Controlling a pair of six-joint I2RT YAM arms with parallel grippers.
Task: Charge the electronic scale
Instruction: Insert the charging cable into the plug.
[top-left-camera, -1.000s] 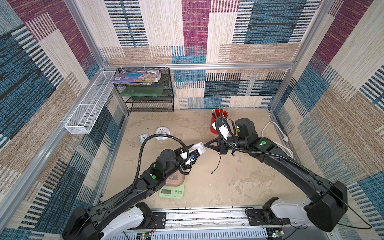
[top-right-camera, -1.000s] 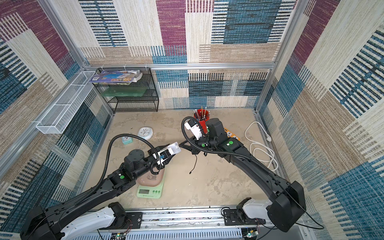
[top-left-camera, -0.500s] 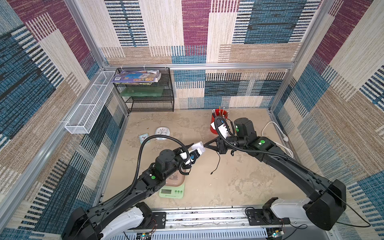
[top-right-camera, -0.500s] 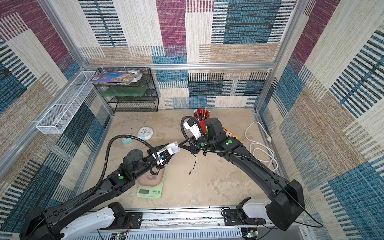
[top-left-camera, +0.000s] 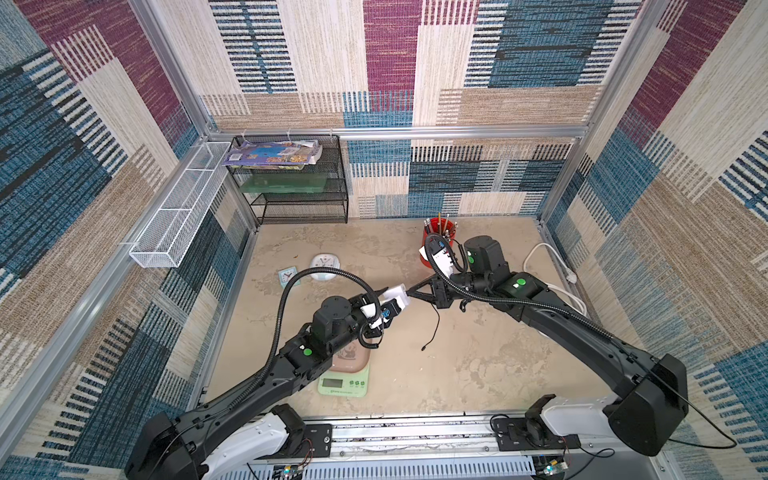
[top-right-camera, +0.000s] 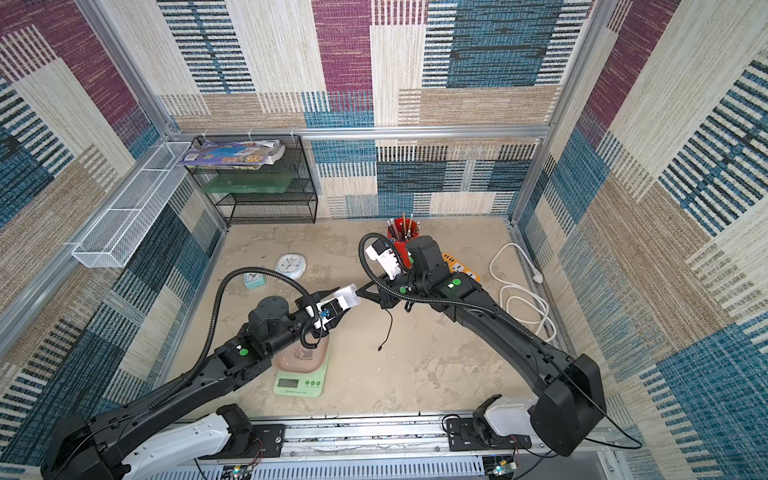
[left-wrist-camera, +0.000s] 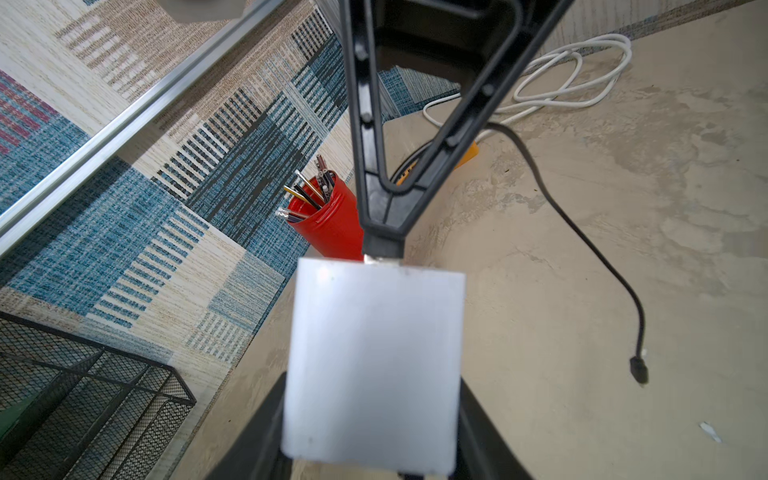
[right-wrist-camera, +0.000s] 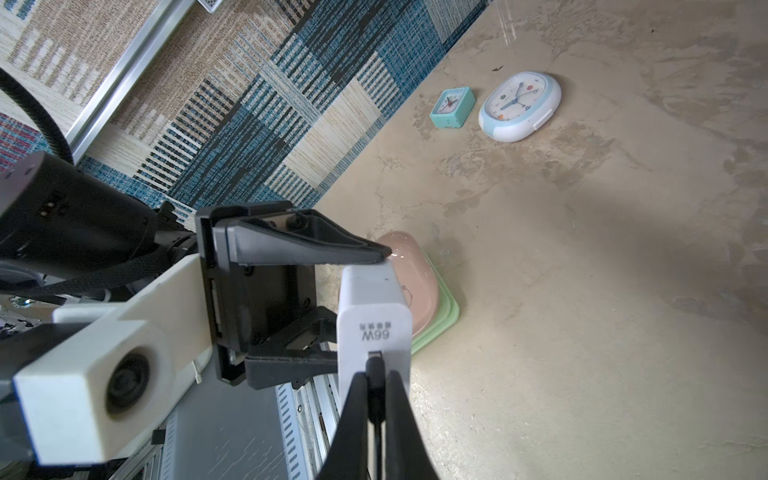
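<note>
The electronic scale (top-left-camera: 344, 381) lies near the front edge, mint green with a pink panda tray, partly under my left arm; it also shows in the other top view (top-right-camera: 299, 383) and the right wrist view (right-wrist-camera: 417, 274). Above it my left gripper (top-left-camera: 390, 301) is shut on a white charger block (left-wrist-camera: 374, 357), held off the floor. My right gripper (right-wrist-camera: 376, 380) is shut on a black cable plug (right-wrist-camera: 375, 365) that sits at the block's port. The black cable (left-wrist-camera: 582, 237) hangs down; its free end (top-left-camera: 423, 348) dangles just above the floor.
A red pen holder (top-left-camera: 432, 249) stands behind the right arm. An orange power strip (top-right-camera: 462, 268) and a coiled white cord (top-right-camera: 519, 299) lie at the right. A round white clock (top-left-camera: 325, 262) and a small teal clock (top-left-camera: 286, 276) lie left. A black mesh rack (top-left-camera: 295, 195) stands at the back left.
</note>
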